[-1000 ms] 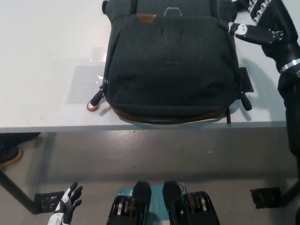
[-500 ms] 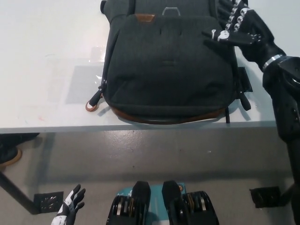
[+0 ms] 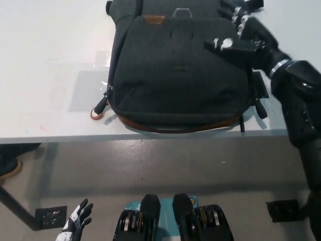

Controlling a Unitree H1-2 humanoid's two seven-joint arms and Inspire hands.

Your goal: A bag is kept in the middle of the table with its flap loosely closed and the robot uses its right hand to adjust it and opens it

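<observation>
Dark grey bag (image 3: 180, 70) lying flat on the white desk (image 3: 45, 65), towards the near edge and right of the desk's middle. Brown-trimmed bottom rim of the bag just inside the near edge. Flap closed over the front, with a brown leather tab (image 3: 154, 19) and a metal loop (image 3: 183, 11) near the top. Zip pull ending in a small brown ring (image 3: 95, 114) resting on the desk just beside the bag's lower left corner. Dark strap ends (image 3: 261, 93) hanging beside the bag's right side near the desk's near edge.

Black right hand (image 3: 241, 37) placed over the bag's upper right corner, arm entering from the right edge of the view. Fingers spread apart and not clamped on anything, 1 finger (image 3: 225, 46) extended across the flap towards the bag's middle. Contact between that finger and the flap: cannot tell.

White left hand (image 3: 75, 226) low at the bottom left of the view, below the level of the desk and well apart from the bag, fingers apart, holding nothing.

Grey floor (image 3: 150, 170) visible below the near edge. Black leg foot (image 3: 47, 217) of the desk visible beside the left hand.
</observation>
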